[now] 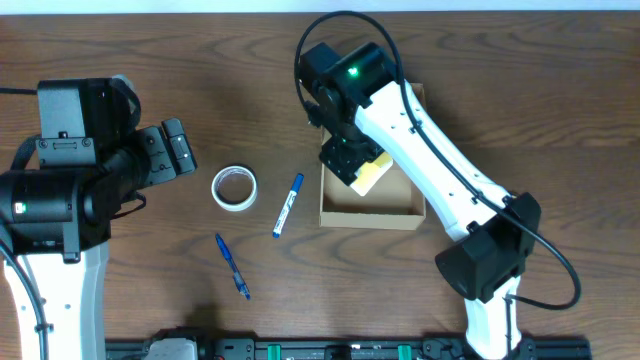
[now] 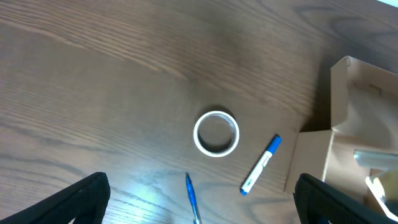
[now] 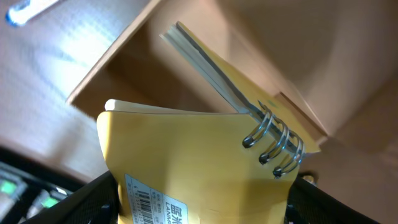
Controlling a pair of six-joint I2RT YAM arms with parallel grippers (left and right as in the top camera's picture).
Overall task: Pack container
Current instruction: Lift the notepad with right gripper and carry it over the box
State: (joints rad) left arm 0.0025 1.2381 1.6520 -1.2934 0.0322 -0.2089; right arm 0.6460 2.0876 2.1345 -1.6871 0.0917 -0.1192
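Overhead, on the dark wooden table (image 1: pixel 150 60), your tan cardboard box (image 1: pixel 372 217) sits right of centre. The right gripper (image 1: pixel 352 165) above it clasps a yellow spiral-bound notepad (image 1: pixel 376 175), and the left gripper (image 1: pixel 182 150) gapes wide, empty. Left wrist: a white tape roll (image 2: pixel 216 132), a blue-and-white marker (image 2: pixel 261 164) and a blue pen (image 2: pixel 192 199) lie outside the box. Right wrist: the notepad hangs over the open box.

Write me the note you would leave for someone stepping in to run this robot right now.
Left gripper: open, holding nothing, off at the table's left side.
Right gripper: part open around the yellow spiral notepad, holding it tilted over the open container.
Container: right of centre on the table, flap lid open.
Done: notepad brought to the container, not yet released.
Left: set the notepad down inside and let go. The tape roll, marker and pen lie on the table left of the container and probably go in next, then the flap gets closed.
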